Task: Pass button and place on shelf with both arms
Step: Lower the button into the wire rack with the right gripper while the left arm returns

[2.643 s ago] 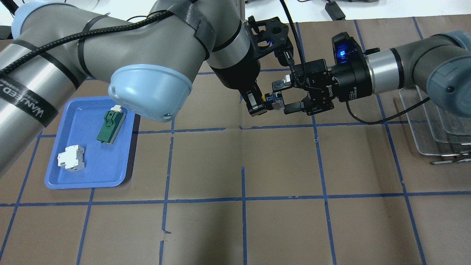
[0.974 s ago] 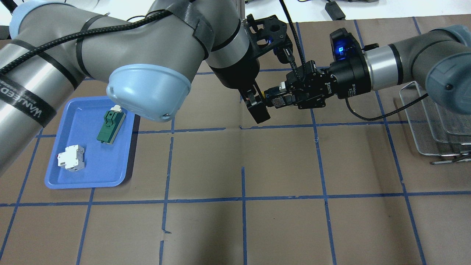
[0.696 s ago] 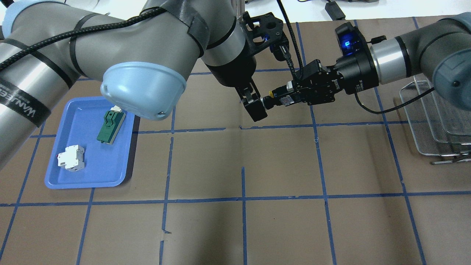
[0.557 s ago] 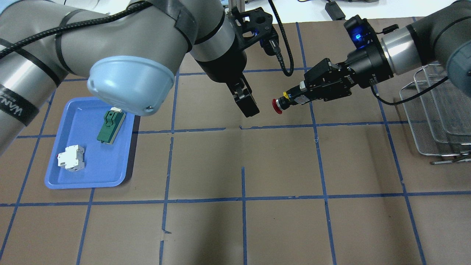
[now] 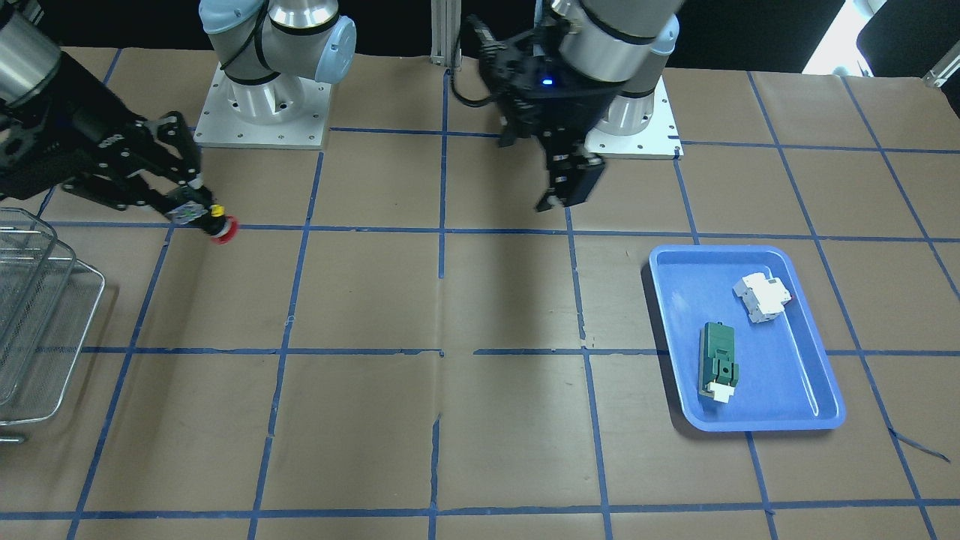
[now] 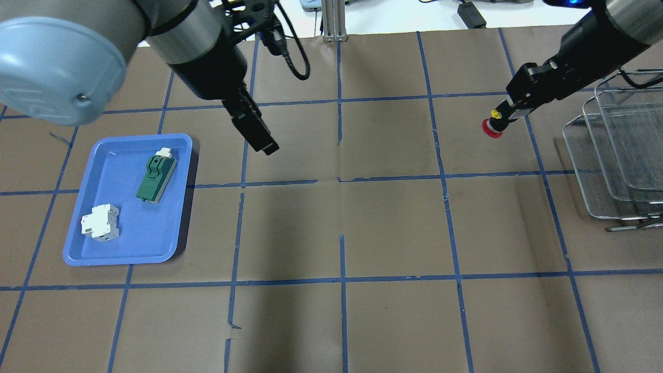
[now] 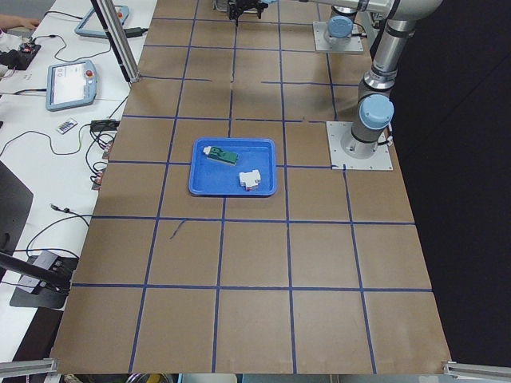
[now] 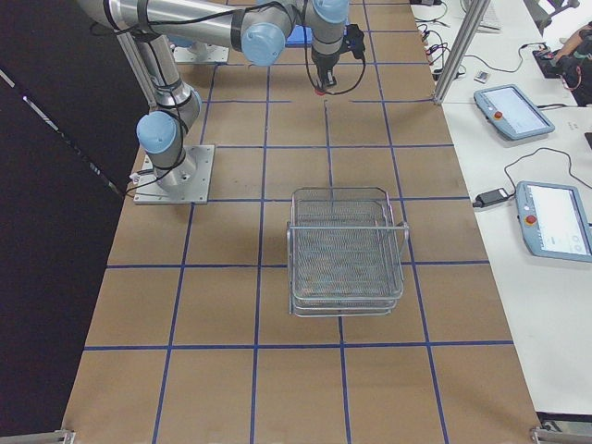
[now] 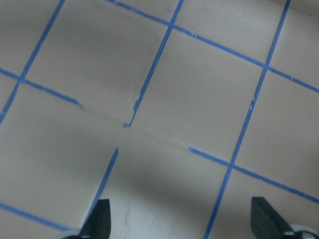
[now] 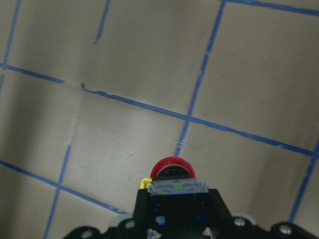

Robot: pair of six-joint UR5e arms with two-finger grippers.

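My right gripper point(image 6: 506, 114) is shut on the button point(image 6: 492, 127), whose red cap points down and left, above the table and a short way left of the shelf point(image 6: 611, 155). In the right wrist view the red cap and yellow collar of the button point(image 10: 171, 169) stick out beyond the shut right gripper point(image 10: 172, 191). In the front view the button point(image 5: 221, 229) hangs off the right gripper point(image 5: 191, 210), up and right of the shelf point(image 5: 45, 322). My left gripper point(image 6: 261, 142) is open and empty above the table's left centre. The left wrist view shows its fingertips point(image 9: 99, 221) wide apart over bare paper.
A blue tray point(image 6: 83, 248) at the left holds a green block component point(image 6: 155, 173) and a white breaker point(image 6: 101, 223). Brown paper with blue tape lines covers the table. The shelf stands at the table's right edge point(image 8: 347, 250).
The grippers met at mid-table, the right one shut on the button and the left let go. The right arm carried the button right, toward the shelf. The left arm drew back left.
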